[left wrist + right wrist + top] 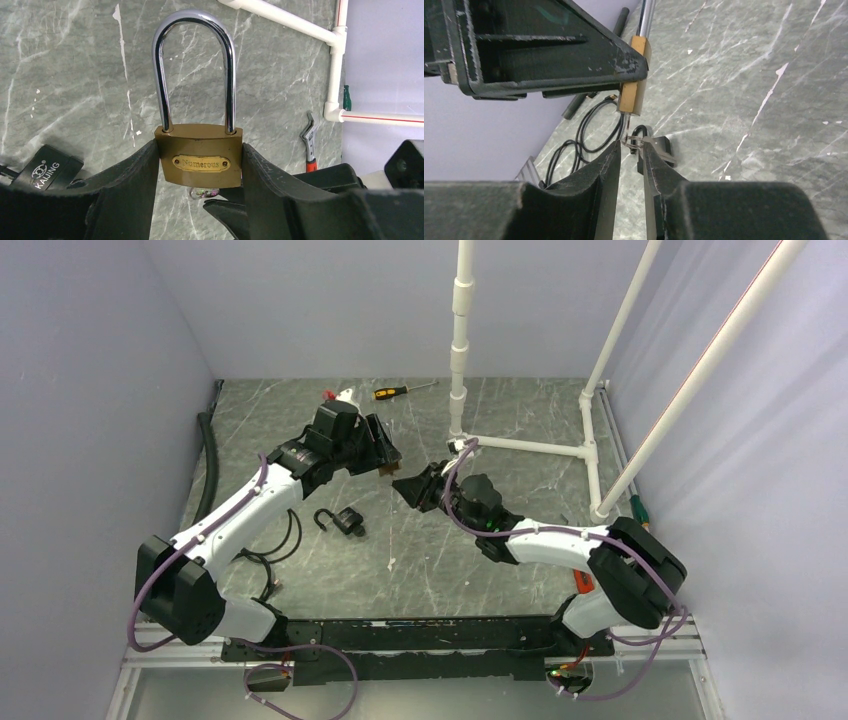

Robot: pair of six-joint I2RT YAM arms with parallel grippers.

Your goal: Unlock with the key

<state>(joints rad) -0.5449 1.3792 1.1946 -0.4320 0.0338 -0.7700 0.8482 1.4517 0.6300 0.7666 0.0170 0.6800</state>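
Left tool (200, 150) clamps the brass padlock (200, 164); right tool (630, 148), nearly closed, pinches the key (627, 126) beneath it

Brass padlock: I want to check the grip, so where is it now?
Centre of the left wrist view, the brass padlock is clamped in the left gripper, with the right gripper at its base.

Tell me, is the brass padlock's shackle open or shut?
Shut: both legs of the shackle sit in the brass padlock body.

Both arms (235, 510) have white links, black joints, scuffed black jaws, purple cables (133, 615).
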